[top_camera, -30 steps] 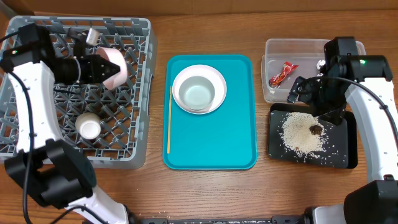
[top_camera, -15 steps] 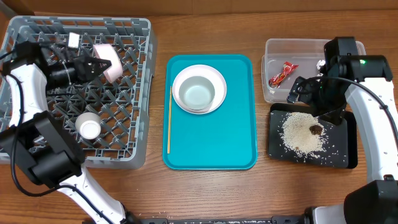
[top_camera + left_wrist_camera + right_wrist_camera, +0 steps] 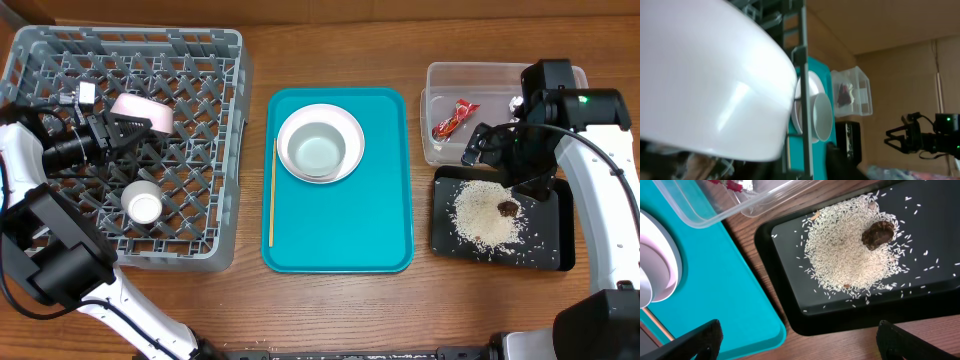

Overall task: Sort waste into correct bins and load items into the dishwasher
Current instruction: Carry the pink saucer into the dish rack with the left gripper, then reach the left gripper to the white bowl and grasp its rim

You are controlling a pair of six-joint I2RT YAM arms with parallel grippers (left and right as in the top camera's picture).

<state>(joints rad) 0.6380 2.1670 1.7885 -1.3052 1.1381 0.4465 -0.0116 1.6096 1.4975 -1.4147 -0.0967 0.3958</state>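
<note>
Left wrist view fills with the pink bowl (image 3: 710,75), being released by the left gripper (image 3: 122,132). The bowl lies just right of the jaws, tilted on edge over the rack (image 3: 200,40). It was farther right a second ago. Beyond, the right gripper (image 3: 483,145) hangs spread wide over the rice tray (image 3: 555,250), unmoved.

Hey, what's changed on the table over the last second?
The left end effector, gripping the pink bowl, carried it leftward across the dish rack. The right end effector, white bowl, white cup and chopstick stayed put.
</note>
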